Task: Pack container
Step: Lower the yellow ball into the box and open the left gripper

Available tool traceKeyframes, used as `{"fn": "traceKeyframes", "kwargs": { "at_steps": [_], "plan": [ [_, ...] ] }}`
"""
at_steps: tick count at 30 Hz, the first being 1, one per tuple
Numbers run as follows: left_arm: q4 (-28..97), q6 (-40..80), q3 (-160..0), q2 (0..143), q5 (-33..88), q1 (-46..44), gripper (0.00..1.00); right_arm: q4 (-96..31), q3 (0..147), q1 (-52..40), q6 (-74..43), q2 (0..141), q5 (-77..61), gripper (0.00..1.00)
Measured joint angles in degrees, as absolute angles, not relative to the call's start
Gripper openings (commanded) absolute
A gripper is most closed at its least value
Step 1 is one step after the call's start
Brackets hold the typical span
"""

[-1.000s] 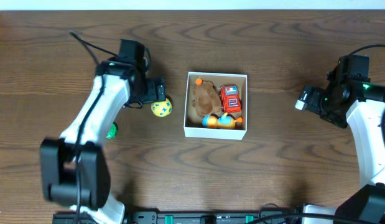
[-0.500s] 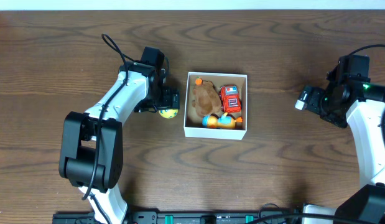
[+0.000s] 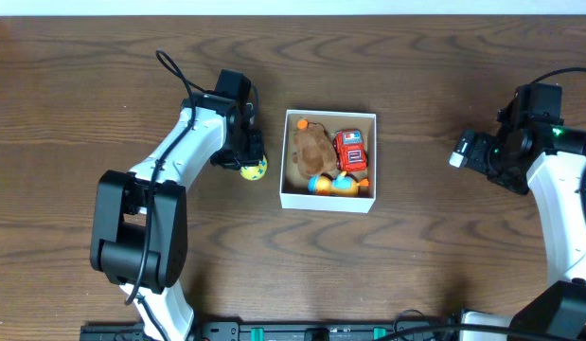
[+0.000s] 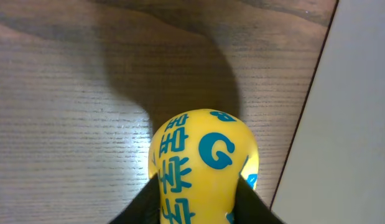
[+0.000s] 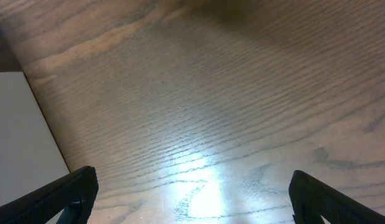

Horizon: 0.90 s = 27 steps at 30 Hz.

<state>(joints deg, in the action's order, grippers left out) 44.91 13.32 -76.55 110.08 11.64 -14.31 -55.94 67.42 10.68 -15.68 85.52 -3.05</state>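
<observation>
The container (image 3: 328, 201) sat open-topped on the wooden table (image 3: 416, 275), with a brown plush toy (image 3: 312, 144), a red toy truck (image 3: 350, 150) and an orange-and-blue toy (image 3: 332, 184) inside it. I judged it light and fairly stiff, thin cardboard that would skid if I knocked a wall. If I had to take hold of it, a wall's top rim was the place, though it needed steadying more than lifting.

My left gripper (image 3: 247, 161) hung just beside the container's left wall, jaws narrowed onto a yellow ball (image 3: 254, 169) printed with blue characters. In the left wrist view both fingers (image 4: 144, 204) pressed the ball's (image 4: 201, 165) lower flanks, with the container's white wall (image 4: 341, 124) close alongside. The ball looked smooth, round and light, so likely to squirt out unless gripped across its widest part. Whether it touched the table I could not tell.

My right gripper (image 3: 463, 152) waited well apart, to the right of the container, jaws spread wide and empty over bare wood.
</observation>
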Motion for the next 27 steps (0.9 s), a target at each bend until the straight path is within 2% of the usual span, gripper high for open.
{"fn": "traceKeyframes", "kwargs": {
  "at_steps": [6,14,21,27],
  "plan": [
    [46.4,13.2,-76.7,109.7,11.3,-14.3,0.06,-56.1,67.4,10.7,-15.7,85.5,-3.0,0.99],
    [54.0,12.0,-81.4,101.5,7.4,-16.9,0.06,-56.1,67.4,10.7,-15.6,85.5,-3.0,0.99],
    [52.1,9.2,-85.3,88.3,5.1,-29.8,0.06,-56.1,67.4,10.7,-15.6,85.5,-3.0,0.99],
    [52.1,8.5,-84.6,91.4,4.5,-36.4,0.06,-56.1,67.4,10.7,-15.6,85.5,-3.0,0.99]
  ]
}}
